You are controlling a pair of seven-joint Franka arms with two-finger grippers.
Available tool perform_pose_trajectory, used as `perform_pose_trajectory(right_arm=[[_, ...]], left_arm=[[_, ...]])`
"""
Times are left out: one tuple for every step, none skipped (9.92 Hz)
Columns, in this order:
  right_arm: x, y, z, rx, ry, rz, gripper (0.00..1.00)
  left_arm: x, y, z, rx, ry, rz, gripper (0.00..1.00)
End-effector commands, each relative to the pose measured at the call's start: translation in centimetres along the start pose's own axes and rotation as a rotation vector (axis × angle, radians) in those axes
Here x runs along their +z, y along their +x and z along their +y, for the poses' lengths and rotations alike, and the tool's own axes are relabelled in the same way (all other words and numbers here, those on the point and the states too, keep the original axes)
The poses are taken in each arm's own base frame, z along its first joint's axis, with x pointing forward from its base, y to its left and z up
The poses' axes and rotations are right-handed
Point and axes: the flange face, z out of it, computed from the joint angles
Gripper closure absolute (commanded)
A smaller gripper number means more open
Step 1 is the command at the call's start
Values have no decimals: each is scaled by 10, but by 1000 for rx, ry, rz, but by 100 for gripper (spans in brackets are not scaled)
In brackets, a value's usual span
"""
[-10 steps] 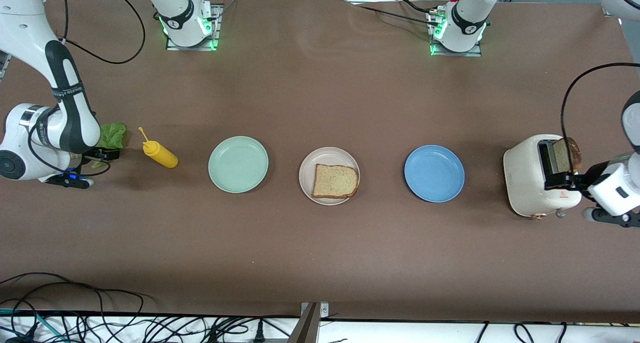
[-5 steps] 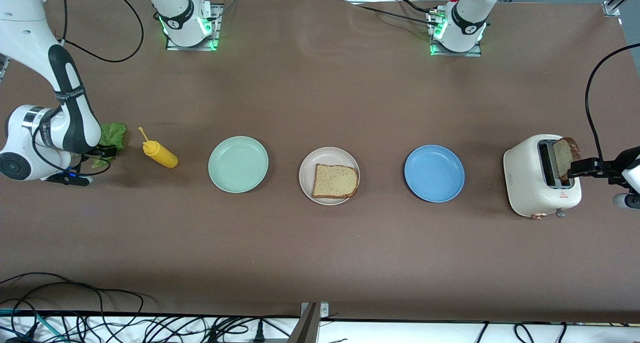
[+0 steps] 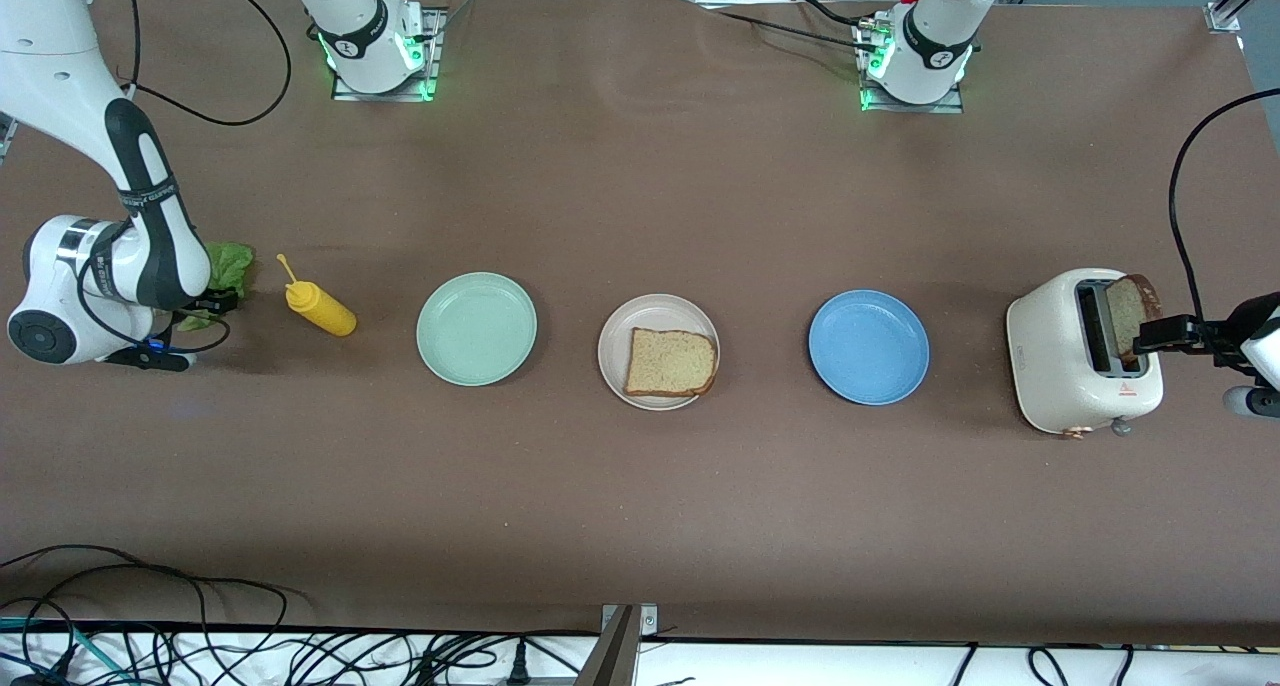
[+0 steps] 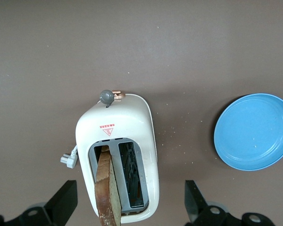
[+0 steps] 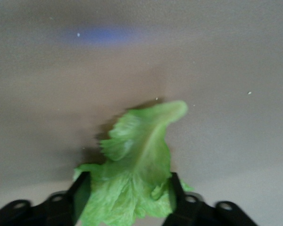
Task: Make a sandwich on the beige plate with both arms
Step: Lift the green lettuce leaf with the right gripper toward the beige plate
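One bread slice (image 3: 670,362) lies on the beige plate (image 3: 612,336) at mid-table. A second slice (image 3: 1130,311) (image 4: 107,193) stands upright in a slot of the white toaster (image 3: 1060,366) (image 4: 118,127) at the left arm's end. Above that end of the toaster my left gripper (image 3: 1150,338) (image 4: 129,190) hangs open, its fingers wide on either side and touching nothing. The lettuce leaf (image 3: 228,266) (image 5: 137,160) lies on the table at the right arm's end. Low over it, my right gripper (image 3: 205,311) (image 5: 128,179) has closed in, both fingers against the leaf's sides.
A yellow squeeze bottle (image 3: 320,309) lies beside the lettuce. A mint green plate (image 3: 476,328) and a blue plate (image 3: 868,346) (image 4: 254,132) flank the beige one, both bare. Cables run along the table edge nearest the front camera.
My left gripper has risen a little over the standing slice, then held still. My right gripper's fingers have closed in on the lettuce.
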Motion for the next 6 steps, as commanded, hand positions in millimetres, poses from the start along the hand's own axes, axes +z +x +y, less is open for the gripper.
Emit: perform_pose_trajectory(right_arm=[[0, -1, 4, -8, -11, -6, 100], [-3, -1, 5, -3, -12, 0, 100], [-9, -1, 7, 3, -11, 10, 100], [-22, -4, 9, 8, -10, 31, 100], [-51, -10, 16, 18, -6, 63, 100], [-90, -19, 26, 37, -2, 93, 100]], left_arm=[[-4, -5, -1, 21, 25, -7, 0], [-3, -6, -2, 19, 24, -8, 0], [-3, -6, -3, 18, 24, -8, 0], [-3, -6, -5, 15, 22, -8, 0], [-2, -6, -6, 13, 22, -8, 0], [-1, -6, -6, 13, 20, -9, 0]])
